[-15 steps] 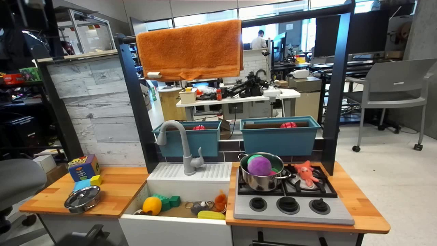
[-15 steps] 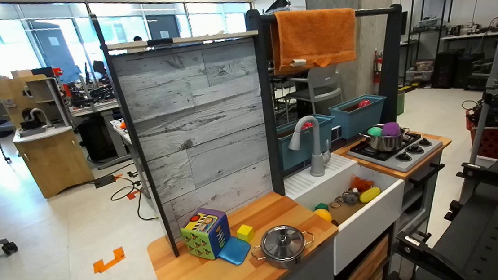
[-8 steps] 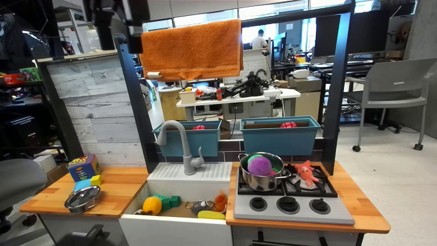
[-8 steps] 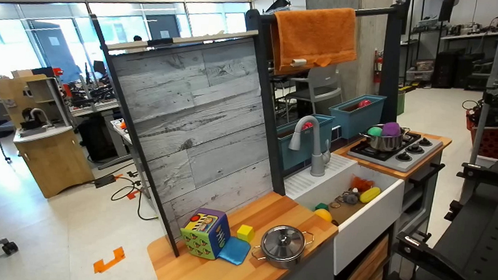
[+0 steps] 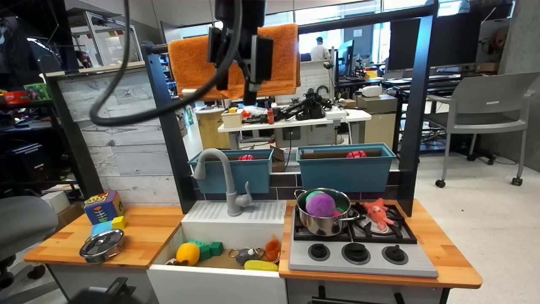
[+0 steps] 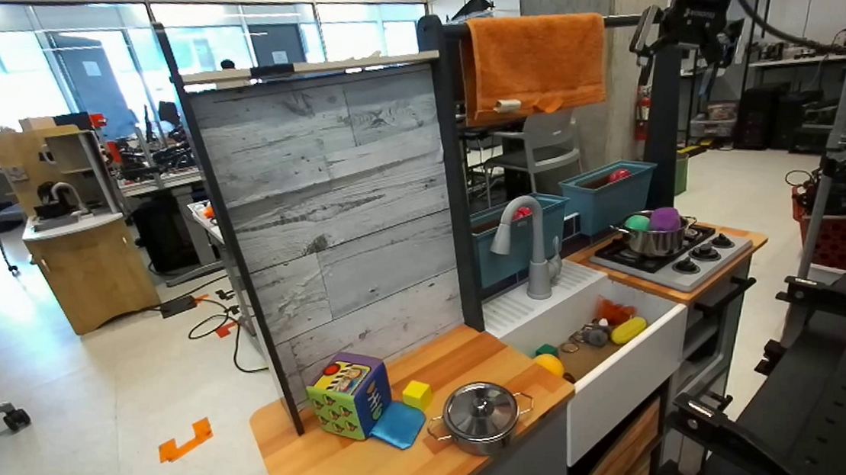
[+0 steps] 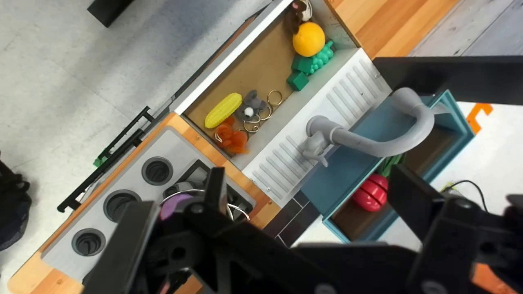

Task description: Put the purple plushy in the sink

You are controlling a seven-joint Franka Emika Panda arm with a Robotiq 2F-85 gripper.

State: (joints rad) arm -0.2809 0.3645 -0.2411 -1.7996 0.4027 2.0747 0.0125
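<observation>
The purple plushy (image 5: 321, 205) is a round purple ball on top of other toys in the steel pot (image 5: 322, 226) on the stove; it shows in both exterior views (image 6: 664, 219). In the wrist view the plushy (image 7: 173, 204) is partly hidden behind a gripper finger. The white sink (image 5: 217, 285) is left of the stove in an exterior view and also shows in the wrist view (image 7: 233, 57). My gripper (image 5: 236, 90) is high in front of the orange towel, above the faucet and pot. In the wrist view its fingers (image 7: 306, 183) are wide apart with nothing between them.
The grey faucet (image 5: 230, 181) arches behind the sink. Two teal bins (image 5: 346, 169) stand behind the counter. The sink holds several toys, including yellow corn (image 5: 260, 265). A pink plush (image 5: 379, 214) lies on the stove. Dark frame posts (image 5: 415, 118) and a towel bar rise behind.
The gripper has come into view from the upper left and moved right and down, now in front of the towel. The plushy, pot and sink toys have not moved.
</observation>
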